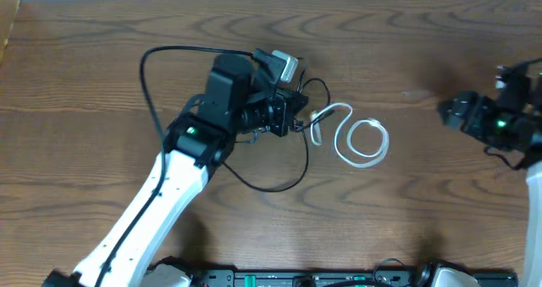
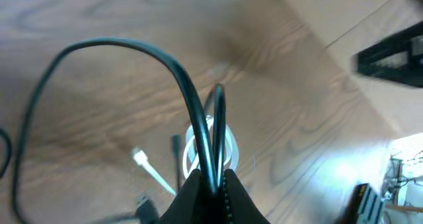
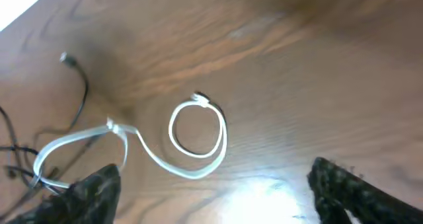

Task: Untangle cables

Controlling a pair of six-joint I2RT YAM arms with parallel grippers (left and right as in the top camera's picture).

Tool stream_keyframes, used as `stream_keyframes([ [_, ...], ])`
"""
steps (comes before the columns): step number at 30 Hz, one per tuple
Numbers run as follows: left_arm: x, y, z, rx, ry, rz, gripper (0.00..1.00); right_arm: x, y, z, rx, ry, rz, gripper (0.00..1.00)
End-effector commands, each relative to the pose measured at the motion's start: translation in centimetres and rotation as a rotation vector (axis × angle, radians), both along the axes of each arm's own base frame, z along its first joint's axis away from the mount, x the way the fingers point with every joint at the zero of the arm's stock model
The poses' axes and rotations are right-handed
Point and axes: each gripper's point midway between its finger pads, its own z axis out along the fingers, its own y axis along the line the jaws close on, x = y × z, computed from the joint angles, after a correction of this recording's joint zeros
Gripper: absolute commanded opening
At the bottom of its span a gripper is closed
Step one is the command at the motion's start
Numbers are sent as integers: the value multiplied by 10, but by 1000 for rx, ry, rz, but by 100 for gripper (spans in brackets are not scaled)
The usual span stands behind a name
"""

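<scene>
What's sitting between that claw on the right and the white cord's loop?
Nothing: only bare wooden table lies between the right gripper and the white cable. The overhead view shows this most clearly, and the right wrist view agrees.

Overhead: fixed, straight down, far enough to take in a wide stretch of the surface [image 1: 406, 50]. Left wrist: well above the table, blurred, sighting past the left claw [image 2: 215, 187], apparently obliquely. Right wrist: about as high, tilted down. All three share the white cable [image 1: 362, 143].
</scene>
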Motion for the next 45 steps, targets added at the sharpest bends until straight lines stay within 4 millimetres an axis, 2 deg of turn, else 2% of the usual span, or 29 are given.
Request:
stream_keyframes([
  [1,-9,0,22,-54,-20,-8,7,6,47,-8,44,3,218,91],
  [9,-15,-1,32,-78,-35,-27,8,11,121,-43,1,53,566,90],
  [12,-17,-4,35,-92,-36,-41,7,11,153,-62,-21,63,714,93],
  [16,-17,-4,35,-92,-37,-41,8,15,182,-79,-41,51,832,95],
  [19,-17,-4,35,-92,-37,-41,8,25,199,-89,-75,16,882,89],
  [20,-17,-4,35,-92,-37,-41,7,30,203,-92,-91,3,888,85],
  [22,-17,-4,35,-92,-37,-41,8,37,207,-97,-122,-14,893,73],
  [23,-17,-4,35,-92,-37,-41,8,40,208,-99,-135,-21,893,63],
  [24,-17,-4,35,-92,-37,-41,7,44,207,-101,-156,-25,888,43],
  [25,-17,-3,35,-91,-37,-40,8,45,206,-102,-165,-23,884,29],
  [26,-17,-3,34,-90,-35,-39,7,45,204,-103,-176,-19,878,4],
  [29,-14,3,25,-51,-20,-5,8,42,202,-104,-173,-2,878,1],
  [36,-2,51,-38,232,110,238,8,38,188,-112,-223,70,820,1],
  [39,-4,57,-62,296,179,250,8,36,188,-112,-214,79,811,1],
  [43,-4,56,-95,351,273,235,8,40,187,-95,-191,63,749,1],
  [45,-4,56,-115,384,325,229,8,48,180,-70,-181,14,694,1],
])
